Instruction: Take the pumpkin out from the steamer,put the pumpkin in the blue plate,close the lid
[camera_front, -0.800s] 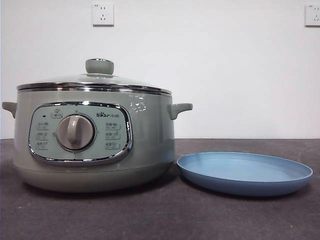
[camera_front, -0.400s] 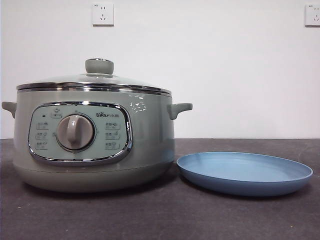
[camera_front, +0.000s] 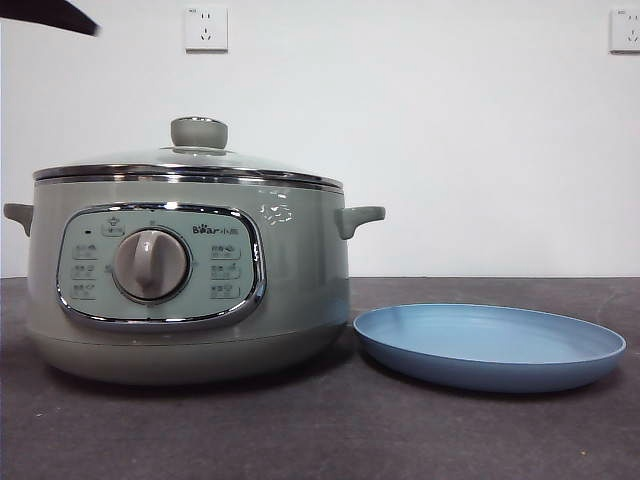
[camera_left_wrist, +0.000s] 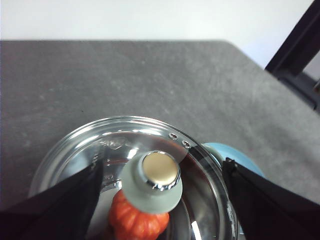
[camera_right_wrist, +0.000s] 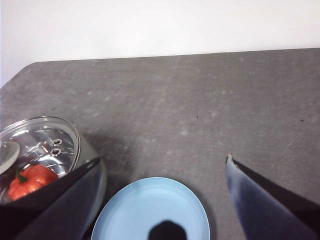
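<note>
- Currently the steamer stands on the dark bench, closed, control panel facing the front camera; no step of the task is completed yet. Judged step in hand: approach to lift the lid.
- Blue plate lies flat just beside the steamer, bare, ready to receive.
- Lid seated level on the chrome rim, knob pointing straight up.
- Left gripper hovers above the lid with jaws spread wide, knob between them, nothing held. Next move, as I judge it: descend, close on the knob, lift vertically.
- Right gripper hangs over the blue plate, jaws wide apart, empty, waiting.
- Pumpkin inside the steamer under the glass, partly hidden by the knob. It appears upright, short axis vertical; green stem visible in the right wrist view, exact lean unclear.
</note>
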